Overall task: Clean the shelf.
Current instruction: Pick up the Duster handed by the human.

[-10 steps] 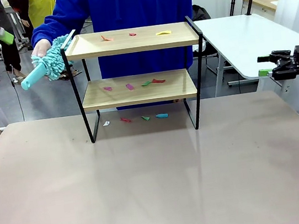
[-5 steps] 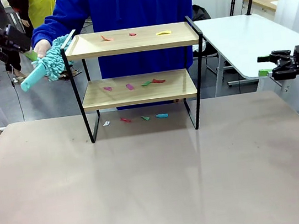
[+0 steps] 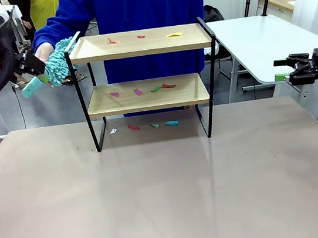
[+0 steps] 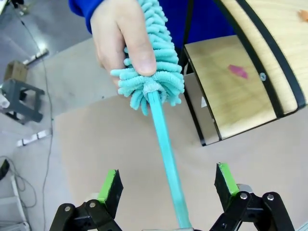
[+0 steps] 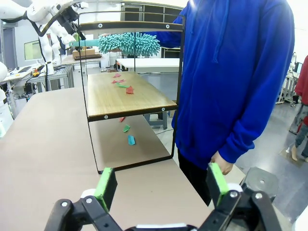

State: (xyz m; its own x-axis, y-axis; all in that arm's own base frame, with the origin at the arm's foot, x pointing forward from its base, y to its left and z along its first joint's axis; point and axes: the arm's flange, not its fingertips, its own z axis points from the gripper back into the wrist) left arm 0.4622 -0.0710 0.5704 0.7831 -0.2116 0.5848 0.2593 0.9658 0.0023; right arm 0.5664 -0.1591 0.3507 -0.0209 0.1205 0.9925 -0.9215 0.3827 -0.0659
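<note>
Near left end effector (image 3: 34,65), shelf (image 3: 143,50)

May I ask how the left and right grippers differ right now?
The left gripper straddles the teal duster's handle, held out by a person's hand; the right gripper holds nothing. The left is beside the shelf's top; the right sits lower, by the table's right side. Both are open.
</note>
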